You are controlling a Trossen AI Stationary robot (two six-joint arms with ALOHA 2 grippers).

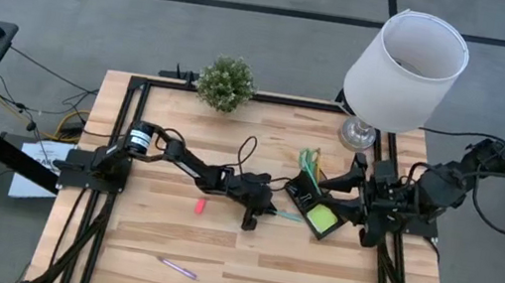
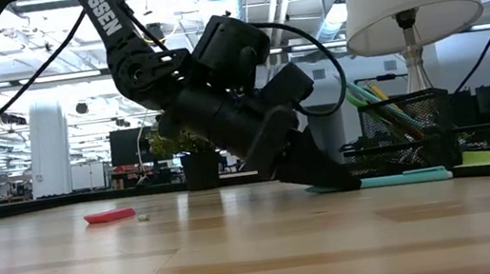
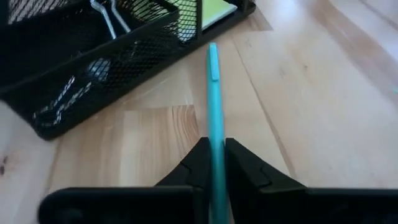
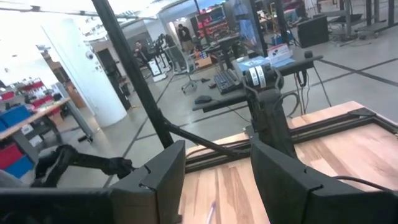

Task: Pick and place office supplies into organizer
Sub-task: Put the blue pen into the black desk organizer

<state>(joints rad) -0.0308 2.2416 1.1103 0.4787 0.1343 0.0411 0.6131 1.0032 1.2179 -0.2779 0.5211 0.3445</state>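
The teal pen (image 3: 214,118) lies flat on the table (image 1: 312,281), pinched partway along between the fingers of the left gripper (image 1: 254,214), its clip end pointing toward the organizer (image 1: 313,203) just beside it. In the high view the organizer sits at about three o'clock from the table's centre, with the lime-green sticky-note pad (image 1: 323,216) in one compartment and green-handled scissors (image 1: 309,162) standing at its far end. The pink eraser (image 1: 200,205) rests at nine o'clock from the left gripper, and a purple pen (image 1: 177,268) lies near the six o'clock edge. The right gripper (image 4: 214,180) waits folded back at the three o'clock edge, fingers spread and holding nothing
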